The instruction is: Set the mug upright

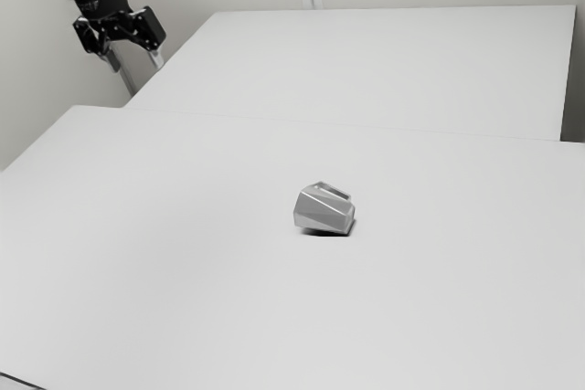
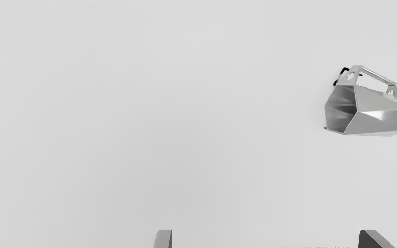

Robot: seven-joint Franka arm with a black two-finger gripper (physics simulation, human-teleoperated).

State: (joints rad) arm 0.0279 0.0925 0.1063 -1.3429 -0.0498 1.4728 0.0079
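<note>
Got a faceted gray mug (image 2: 381,117) tipped on its side on the white table (image 1: 183,299), lower than and well apart from the gripper (image 1: 135,62), fingers spread wide open btw.

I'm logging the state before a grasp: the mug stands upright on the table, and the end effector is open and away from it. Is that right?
Not quite: the mug lies on its side on the table; the wrist view shows its mouth facing sideways. The end effector is indeed open and away from it.
</note>
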